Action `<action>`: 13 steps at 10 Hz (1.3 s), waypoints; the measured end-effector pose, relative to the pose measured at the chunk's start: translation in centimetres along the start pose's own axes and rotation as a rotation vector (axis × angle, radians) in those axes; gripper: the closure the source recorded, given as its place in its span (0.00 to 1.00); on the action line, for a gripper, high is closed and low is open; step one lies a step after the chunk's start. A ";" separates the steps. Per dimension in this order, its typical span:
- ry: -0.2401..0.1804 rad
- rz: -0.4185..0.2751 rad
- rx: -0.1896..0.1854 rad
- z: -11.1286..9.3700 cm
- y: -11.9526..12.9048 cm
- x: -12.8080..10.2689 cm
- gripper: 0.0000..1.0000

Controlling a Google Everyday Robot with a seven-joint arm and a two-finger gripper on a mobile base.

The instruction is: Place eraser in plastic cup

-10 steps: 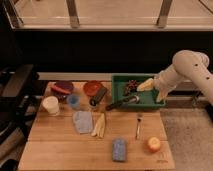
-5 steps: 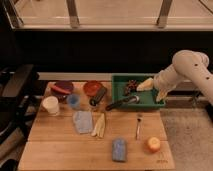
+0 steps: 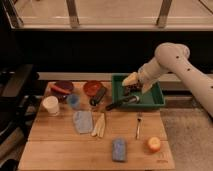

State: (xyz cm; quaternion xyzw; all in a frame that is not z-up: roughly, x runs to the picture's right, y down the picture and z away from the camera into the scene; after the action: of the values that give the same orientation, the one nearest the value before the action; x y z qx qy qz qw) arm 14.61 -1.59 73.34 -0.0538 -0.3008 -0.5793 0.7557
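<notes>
The eraser [image 3: 98, 96] is a dark oblong block lying tilted against the front right of the red bowl [image 3: 92, 87] on the wooden table. The plastic cup [image 3: 73, 101] is small and light blue and stands upright left of the eraser, next to a taller white cup [image 3: 50, 105]. My gripper [image 3: 137, 84] hangs over the green tray [image 3: 156, 99] at the right, well to the right of the eraser and the cup. A dark thing lies in the tray just under it.
A long black-handled utensil [image 3: 121, 103] sticks out of the tray's left front corner. A dark maroon bowl [image 3: 62, 87], a grey-blue cloth [image 3: 83, 121], pale sticks [image 3: 99, 125], a fork [image 3: 138, 125], a blue sponge [image 3: 119, 149] and an orange [image 3: 154, 144] lie on the table.
</notes>
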 end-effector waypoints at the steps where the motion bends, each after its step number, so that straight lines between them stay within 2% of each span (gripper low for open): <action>1: -0.010 -0.040 0.023 1.4 -2.6 0.9 0.28; 3: -0.024 -0.074 0.059 2.7 -5.3 1.6 0.28; 7: -0.031 -0.082 0.046 2.7 -5.2 1.4 0.28; 9: -0.018 -0.114 0.036 3.2 -5.7 1.1 0.28; 11: 0.011 -0.149 0.034 5.3 -8.0 1.4 0.28; 13: 0.042 -0.155 0.034 7.1 -8.3 2.3 0.28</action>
State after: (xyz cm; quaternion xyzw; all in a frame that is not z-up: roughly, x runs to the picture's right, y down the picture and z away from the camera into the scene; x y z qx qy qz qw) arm 4.62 -3.14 78.05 -0.0055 -0.2980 -0.6318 0.7155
